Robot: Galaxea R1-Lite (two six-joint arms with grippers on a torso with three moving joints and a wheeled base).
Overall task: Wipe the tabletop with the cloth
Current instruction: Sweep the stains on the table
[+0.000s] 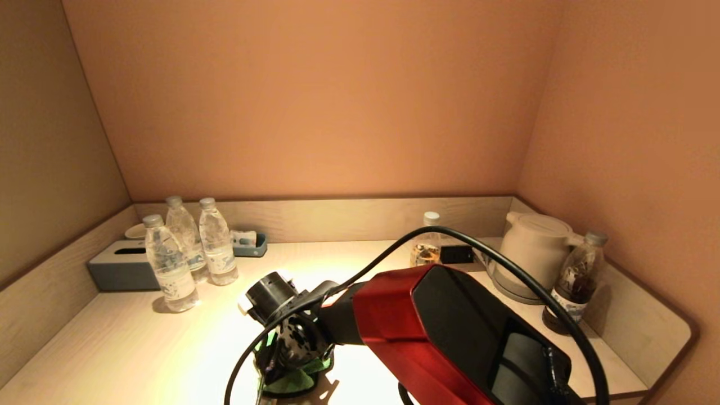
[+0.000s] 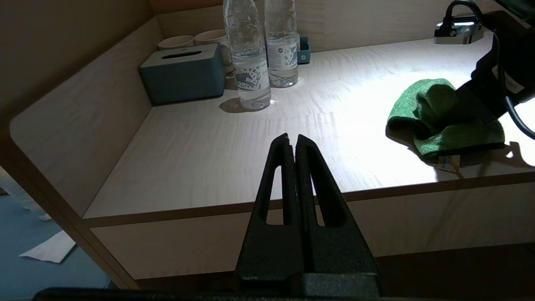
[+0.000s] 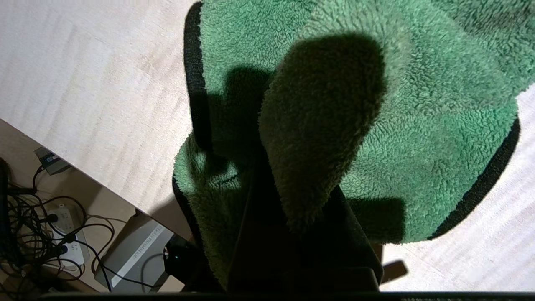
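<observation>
A fluffy green cloth lies bunched on the pale wooden tabletop near its front edge. My right gripper, on the red and black arm, points down into the cloth and is shut on a fold of it. In the right wrist view the cloth covers the fingers and spreads over the wood. In the left wrist view the cloth lies at the front right under the right arm. My left gripper is shut and empty, held off the table's front edge.
Three water bottles stand at the back left beside a grey-blue tissue box. A white kettle and two bottles stand at the back right. Low walls ring the table. Cables and a power strip lie on the floor below.
</observation>
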